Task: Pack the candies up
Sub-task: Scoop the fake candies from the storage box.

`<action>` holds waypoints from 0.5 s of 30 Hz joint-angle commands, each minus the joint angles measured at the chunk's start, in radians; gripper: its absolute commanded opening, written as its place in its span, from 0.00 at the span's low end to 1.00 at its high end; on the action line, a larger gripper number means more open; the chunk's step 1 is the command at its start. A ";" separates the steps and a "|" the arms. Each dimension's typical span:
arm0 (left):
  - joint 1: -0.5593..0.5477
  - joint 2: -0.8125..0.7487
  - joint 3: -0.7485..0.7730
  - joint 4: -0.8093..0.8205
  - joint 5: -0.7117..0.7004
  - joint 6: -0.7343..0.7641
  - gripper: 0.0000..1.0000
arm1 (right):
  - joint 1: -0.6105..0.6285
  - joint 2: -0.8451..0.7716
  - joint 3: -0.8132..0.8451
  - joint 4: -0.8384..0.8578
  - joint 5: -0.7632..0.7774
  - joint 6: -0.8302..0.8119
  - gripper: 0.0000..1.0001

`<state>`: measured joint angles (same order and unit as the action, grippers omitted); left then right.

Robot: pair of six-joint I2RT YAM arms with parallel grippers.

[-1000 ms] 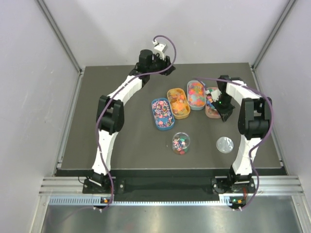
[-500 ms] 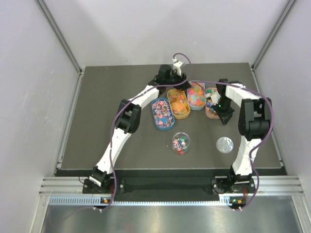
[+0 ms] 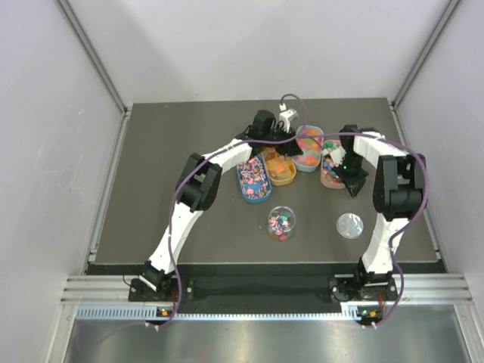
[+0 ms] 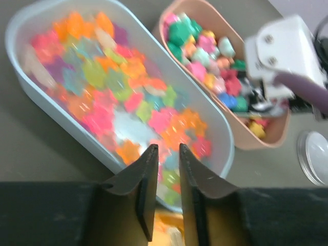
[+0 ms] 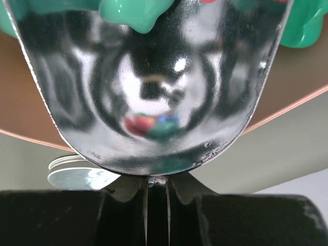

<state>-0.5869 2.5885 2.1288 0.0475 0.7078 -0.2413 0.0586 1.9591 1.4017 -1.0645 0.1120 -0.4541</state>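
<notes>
The left gripper point(image 4: 167, 149), narrowly parted and empty, hangs over star candies point(image 4: 128, 97) filling a pale oval tray point(image 4: 56, 120). Only the right wrist view shows the right gripper point(image 5: 156, 187) clamping the metal scoop point(image 5: 148, 87).

The left arm point(image 3: 198, 185) rises from its base at the lower left of the top view. It bends at the elbow left of centre and stretches to the upper middle. Its tool point(image 4: 166, 154) points mostly sideways, the two fingers point(image 4: 145, 184) a narrow slit apart with nothing between them. The right arm point(image 3: 393, 189) stands up from the lower right and folds at the right edge. Its tool point(image 5: 156, 187) is pinched tight on the stem of a metal scoop point(image 5: 148, 87).
</notes>
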 commanded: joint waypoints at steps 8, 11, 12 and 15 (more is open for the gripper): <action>-0.044 -0.214 -0.230 -0.070 0.062 0.083 0.05 | -0.037 -0.051 0.005 -0.008 0.015 -0.058 0.00; -0.054 -0.215 -0.227 -0.084 0.062 0.074 0.00 | -0.040 -0.054 0.009 -0.002 0.009 -0.055 0.00; -0.059 -0.205 -0.218 -0.093 0.062 0.073 0.00 | -0.040 -0.055 0.011 -0.005 0.008 -0.054 0.00; -0.068 -0.186 -0.182 -0.126 0.047 0.068 0.00 | -0.040 -0.063 0.011 -0.006 0.006 -0.058 0.00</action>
<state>-0.6338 2.4390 1.9141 -0.0174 0.7403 -0.1986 0.0277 1.9575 1.4014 -1.0645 0.1150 -0.5060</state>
